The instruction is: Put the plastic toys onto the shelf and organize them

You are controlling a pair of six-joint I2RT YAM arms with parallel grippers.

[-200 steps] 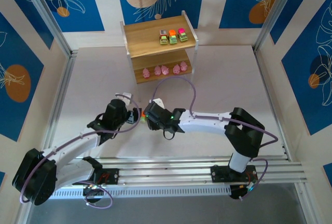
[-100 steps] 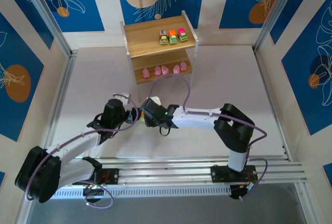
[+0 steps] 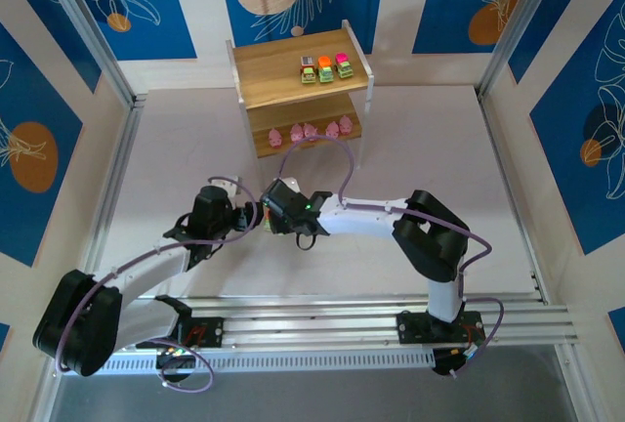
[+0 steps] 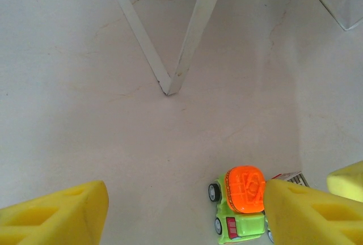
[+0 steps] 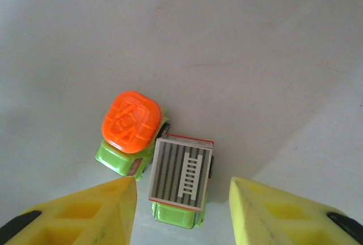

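Two plastic toys stand side by side on the table: an orange-topped green truck (image 5: 130, 123) and a green truck with a striped ladder roof (image 5: 181, 171). My right gripper (image 5: 182, 211) is open and straddles the ladder truck, with gaps on both sides. My left gripper (image 4: 181, 216) is open wide; the orange truck (image 4: 241, 199) sits just inside its right finger (image 4: 306, 214). In the top view both grippers, left (image 3: 244, 219) and right (image 3: 273, 209), meet over these toys. The shelf (image 3: 264, 75) holds three green toys (image 3: 325, 70) on top and several pink pigs (image 3: 311, 132) below.
Thin white shelf legs (image 4: 170, 80) touch the table ahead of the left gripper. Blue patterned walls and metal posts (image 3: 117, 158) enclose the white table. Open tabletop (image 3: 439, 158) lies to the right of the shelf.
The right arm has swung left and forward, bringing its gripper over the two trucks, and its jaws widened slightly. The left gripper has shifted a little down.
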